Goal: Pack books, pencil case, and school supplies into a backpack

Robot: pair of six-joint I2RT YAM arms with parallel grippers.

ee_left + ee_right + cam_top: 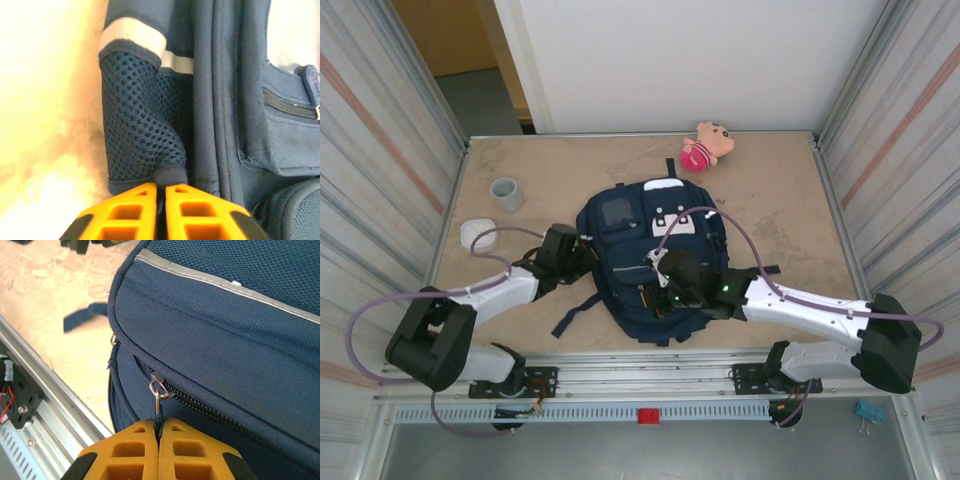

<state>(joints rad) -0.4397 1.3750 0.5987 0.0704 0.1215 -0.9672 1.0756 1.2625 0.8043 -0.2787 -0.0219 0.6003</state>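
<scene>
Zip step: both pincers on the backpack

Nearest me, my right pincer point(158, 429) is pinched shut on the metal zip pull point(157, 396) at the backpack's near left corner. To the left, my left pincer point(160, 189) is nipped narrow on a fold of cloth at the foot of the mesh pocket point(140, 115). The backpack point(655, 255) lies flat mid-counter point(790, 200). Left of it are a grey cup point(506, 194) and a white box point(475, 234), and beyond it is a plush toy point(707, 145). I judge I am working the zip while the left pincer anchors the bag. Next I should draw the pull along its track, steady, with the cloth taut. What is inside I cannot tell.
</scene>
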